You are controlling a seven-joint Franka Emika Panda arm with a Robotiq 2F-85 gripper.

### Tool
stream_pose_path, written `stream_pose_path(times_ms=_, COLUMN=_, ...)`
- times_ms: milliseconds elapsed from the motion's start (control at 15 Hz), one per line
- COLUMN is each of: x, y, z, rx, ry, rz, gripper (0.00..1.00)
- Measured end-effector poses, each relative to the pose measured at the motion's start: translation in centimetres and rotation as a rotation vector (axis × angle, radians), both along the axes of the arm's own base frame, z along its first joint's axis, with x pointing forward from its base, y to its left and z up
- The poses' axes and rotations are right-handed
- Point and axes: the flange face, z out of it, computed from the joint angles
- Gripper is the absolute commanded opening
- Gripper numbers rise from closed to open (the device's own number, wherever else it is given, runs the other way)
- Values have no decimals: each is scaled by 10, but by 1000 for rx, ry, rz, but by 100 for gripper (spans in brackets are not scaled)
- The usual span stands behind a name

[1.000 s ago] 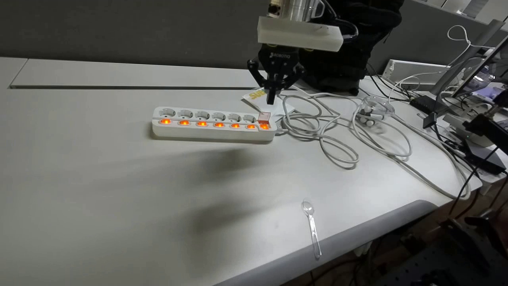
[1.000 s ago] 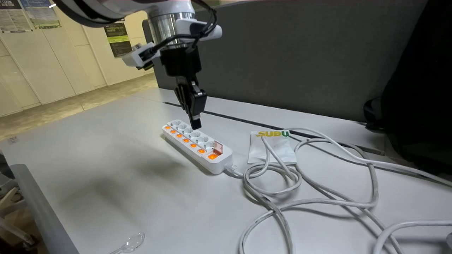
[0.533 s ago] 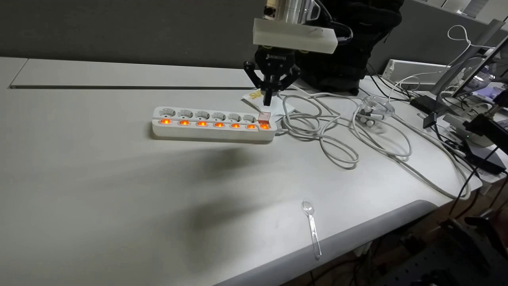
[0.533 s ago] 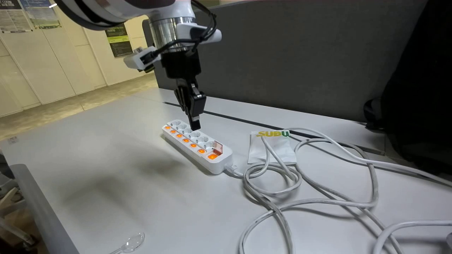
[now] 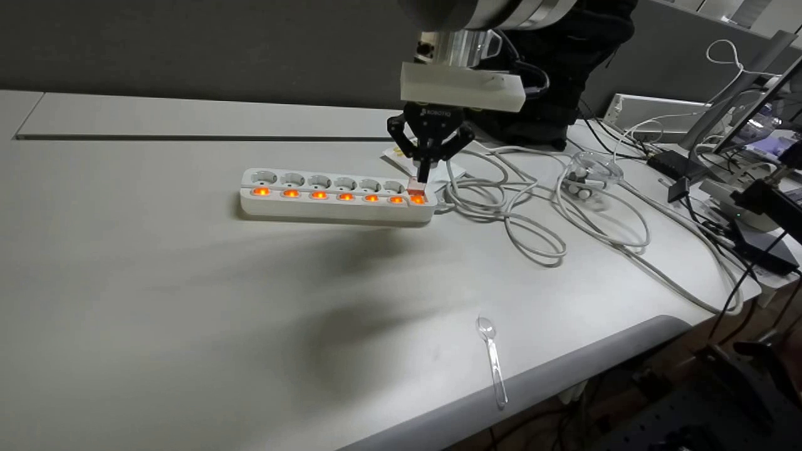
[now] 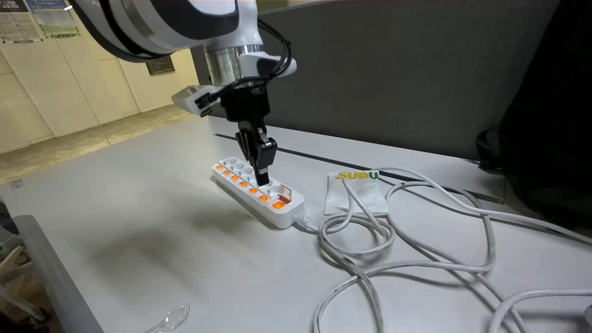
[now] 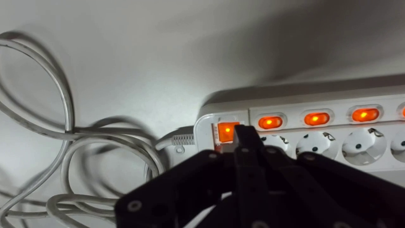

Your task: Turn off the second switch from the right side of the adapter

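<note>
A white power-strip adapter [image 5: 338, 210] lies on the table, with a row of lit orange switches along its front edge. The square switch [image 5: 417, 200] at the cable end is rightmost in an exterior view, with a clear flap standing open behind it. The oval switch [image 5: 396, 200] beside it is second from that end; it also shows lit in an exterior view [image 6: 264, 198] and in the wrist view [image 7: 270, 122]. My gripper [image 5: 423, 177] is shut and empty, pointing down above the cable end. In the wrist view its fingertips [image 7: 248, 133] overlap the square switch's edge. No contact is visible.
A looped white cable [image 6: 356, 273] runs from the adapter's end. A white paper packet [image 6: 356, 199] lies behind it. A clear plastic spoon [image 5: 492, 357] lies near the table's front edge. A black bag [image 5: 532, 94] and a grey partition [image 5: 188, 56] stand behind.
My gripper has come down toward the adapter's cable end, after a slight shift left in an exterior view. It stays shut. The adapter has not moved and its switches stay lit.
</note>
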Motion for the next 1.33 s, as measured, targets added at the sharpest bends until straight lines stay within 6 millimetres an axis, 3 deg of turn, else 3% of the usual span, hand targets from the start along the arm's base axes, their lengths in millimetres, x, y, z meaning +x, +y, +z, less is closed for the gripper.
stream_pose_path(times_ms=467, x=0, y=3, z=-29, rx=-9, ry=-16, rz=8, gripper=0)
stream_pose_path(times_ms=1333, x=8, y=20, z=-48, rx=7, ry=-38, rz=3, gripper=0)
